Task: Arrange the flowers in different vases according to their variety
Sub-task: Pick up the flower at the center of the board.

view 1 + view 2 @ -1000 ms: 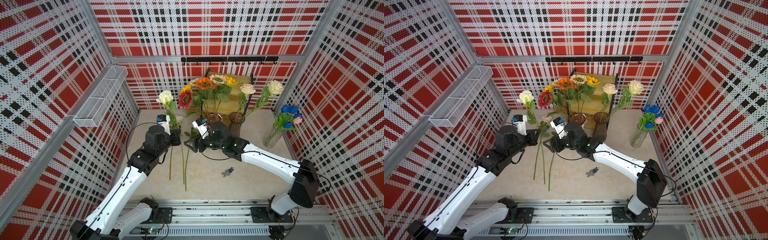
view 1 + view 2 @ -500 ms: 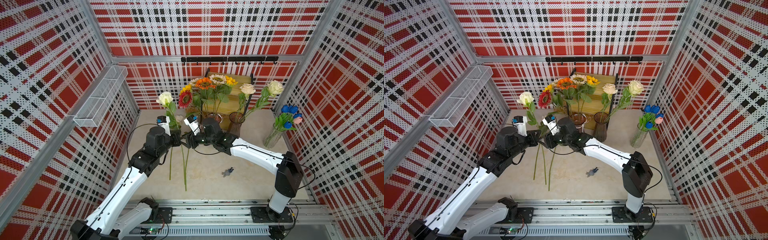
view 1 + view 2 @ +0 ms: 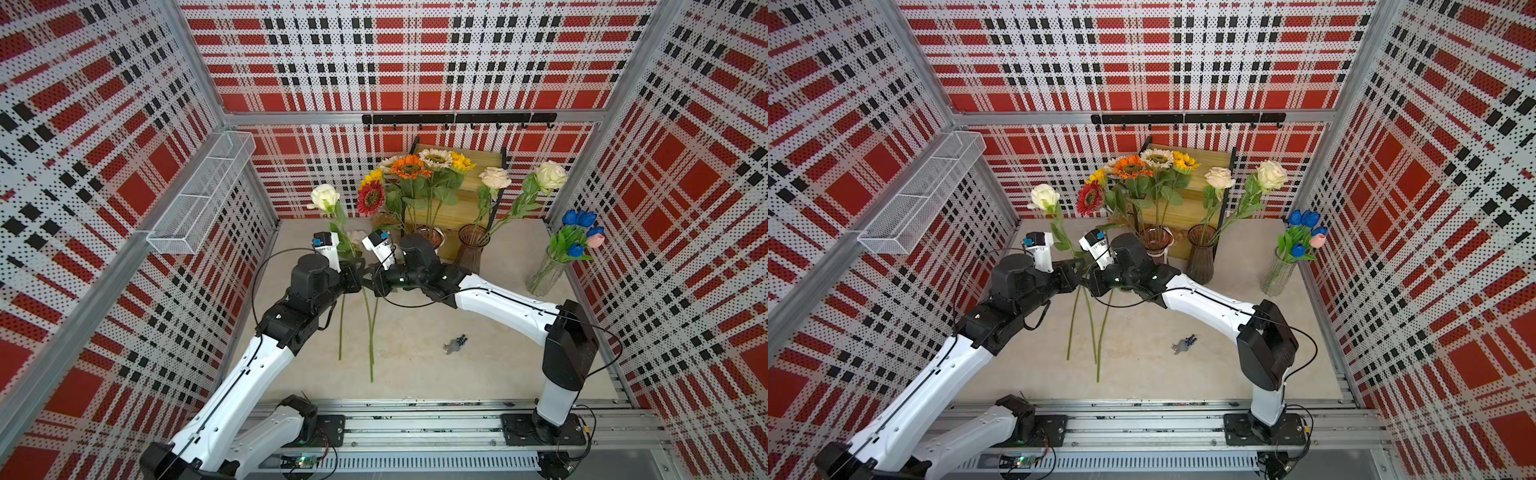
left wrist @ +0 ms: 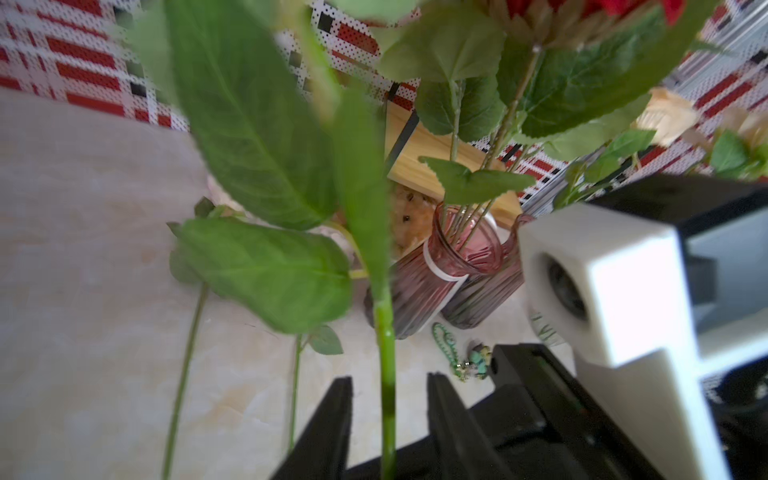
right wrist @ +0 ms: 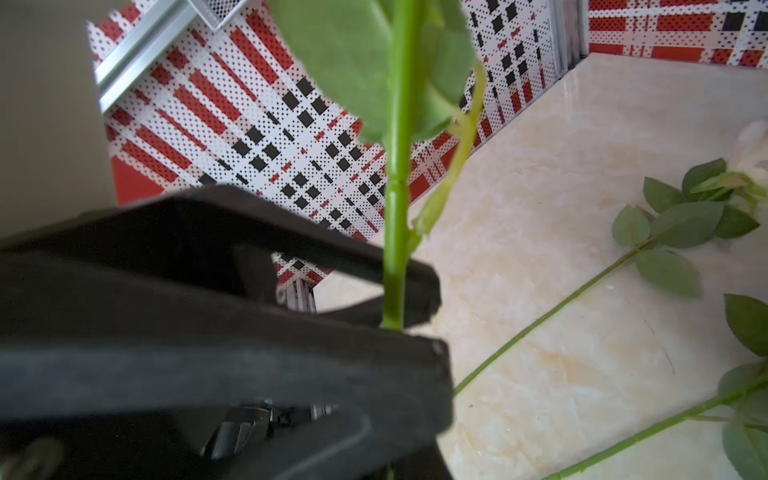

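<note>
My two top eyes sit side by side, high over my base rail (image 3: 415, 428), tilted down toward the back. Both top views hold the whole booth, with the rail at the lower edge and the wooden shelf (image 3: 1212, 158) in the upper middle. My left wrist camera looks closely along my left claw (image 4: 389, 380) toward the pinkish vase (image 4: 449, 266). My right wrist camera peers past my right claw (image 5: 415, 322) at the side wall (image 5: 249, 124). Both wrist views share the rose stem (image 5: 397, 232).

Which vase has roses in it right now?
The brownish ribbed vase, standing between the pink vase of sunflowers and the clear cylinder of tulips; two cream roses stand in it.
</note>
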Controlling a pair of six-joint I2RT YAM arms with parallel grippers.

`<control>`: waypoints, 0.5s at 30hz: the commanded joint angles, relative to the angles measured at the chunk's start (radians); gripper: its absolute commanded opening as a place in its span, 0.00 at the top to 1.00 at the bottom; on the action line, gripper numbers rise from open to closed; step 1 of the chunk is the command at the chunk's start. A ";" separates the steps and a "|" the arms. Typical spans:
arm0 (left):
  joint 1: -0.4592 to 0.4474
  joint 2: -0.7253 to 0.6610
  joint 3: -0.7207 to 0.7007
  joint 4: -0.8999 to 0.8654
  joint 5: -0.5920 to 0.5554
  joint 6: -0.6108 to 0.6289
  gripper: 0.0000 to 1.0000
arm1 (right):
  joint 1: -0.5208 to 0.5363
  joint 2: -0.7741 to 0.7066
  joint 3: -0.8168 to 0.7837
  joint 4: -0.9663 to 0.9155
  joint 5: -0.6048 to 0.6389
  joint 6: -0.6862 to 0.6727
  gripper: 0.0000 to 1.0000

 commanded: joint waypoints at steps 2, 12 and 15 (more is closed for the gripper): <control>0.033 -0.034 -0.013 -0.020 -0.038 -0.011 0.42 | 0.005 -0.009 0.062 -0.002 0.005 -0.004 1.00; 0.067 -0.163 -0.143 -0.090 -0.074 -0.093 0.21 | -0.020 0.052 0.357 -0.189 0.167 -0.121 1.00; 0.062 -0.169 -0.172 -0.095 -0.062 -0.107 0.21 | -0.028 0.047 0.405 -0.211 0.237 -0.154 1.00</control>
